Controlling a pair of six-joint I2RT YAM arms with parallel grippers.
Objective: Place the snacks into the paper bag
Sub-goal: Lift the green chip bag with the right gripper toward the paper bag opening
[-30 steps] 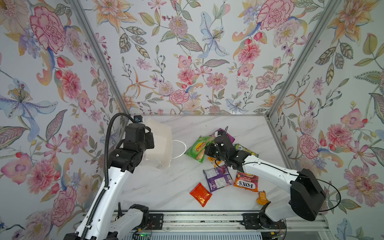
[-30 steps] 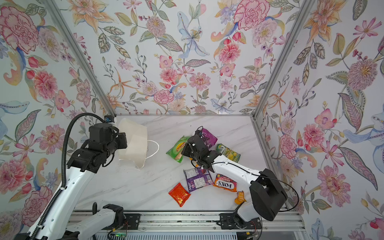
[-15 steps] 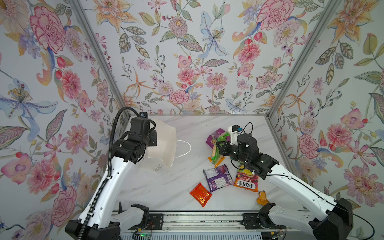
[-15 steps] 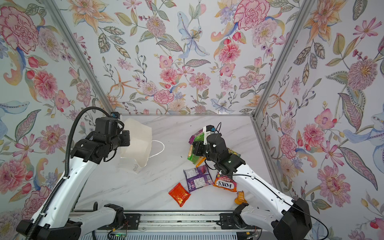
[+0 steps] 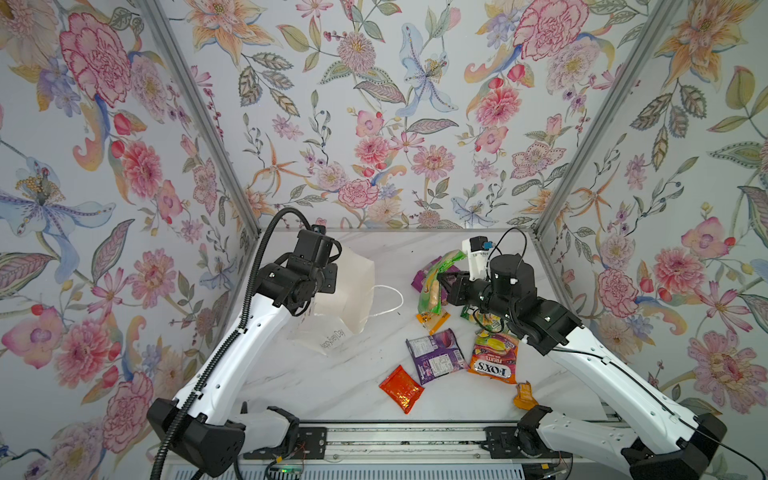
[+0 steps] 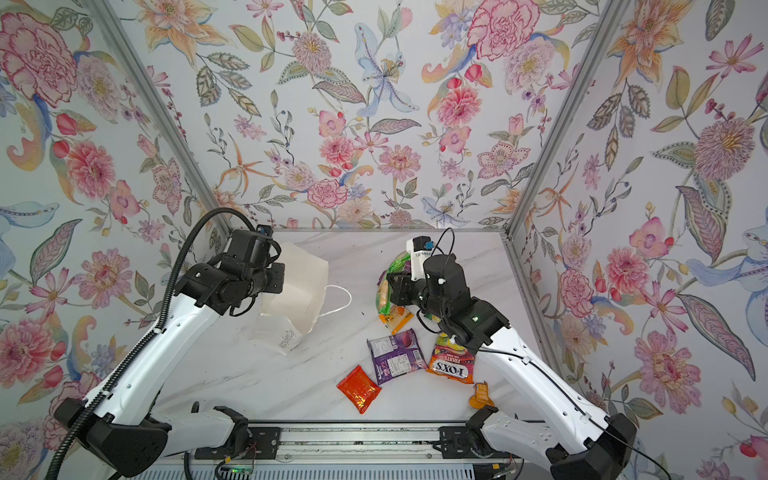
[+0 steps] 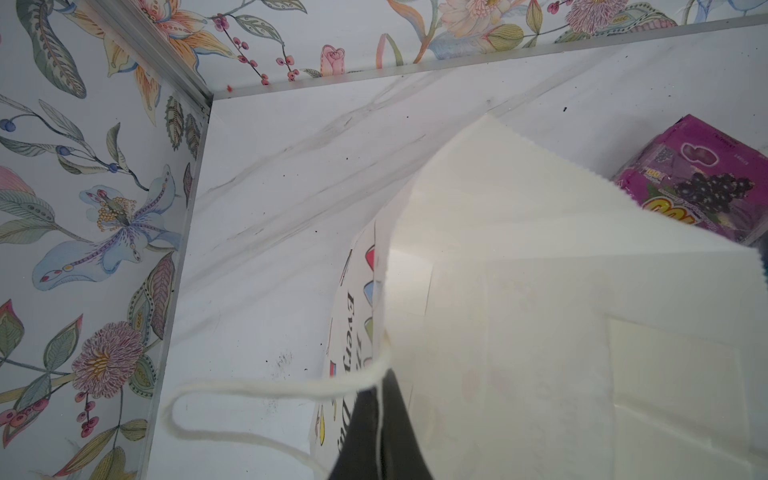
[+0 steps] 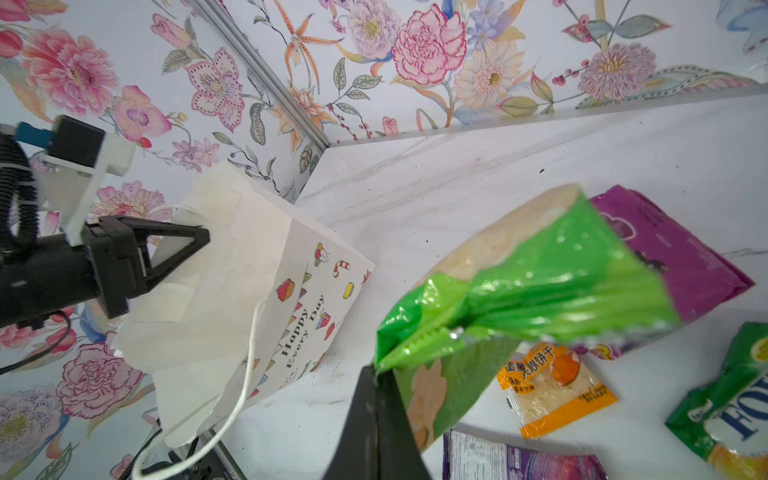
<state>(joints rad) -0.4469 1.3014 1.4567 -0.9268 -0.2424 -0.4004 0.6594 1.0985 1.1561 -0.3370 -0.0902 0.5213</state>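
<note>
Two pinches | left gripper (image 7: 380, 395): clamped on paper bag (image 5: 353, 291) rim, bag tilted | right gripper (image 8: 376, 374): clamped on green chips bag (image 8: 540, 282) edge, bag hanging

White-shelled left arm (image 5: 232, 357) and right arm (image 5: 602, 374), both with matt black joint blocks. A ribbed black cable conduit (image 5: 248, 291) runs along the left; a thin black wire (image 5: 513, 228) loops by the right's white camera bracket (image 5: 473, 261). The left gripper (image 8: 205, 239) has black triangular fingers.
</note>
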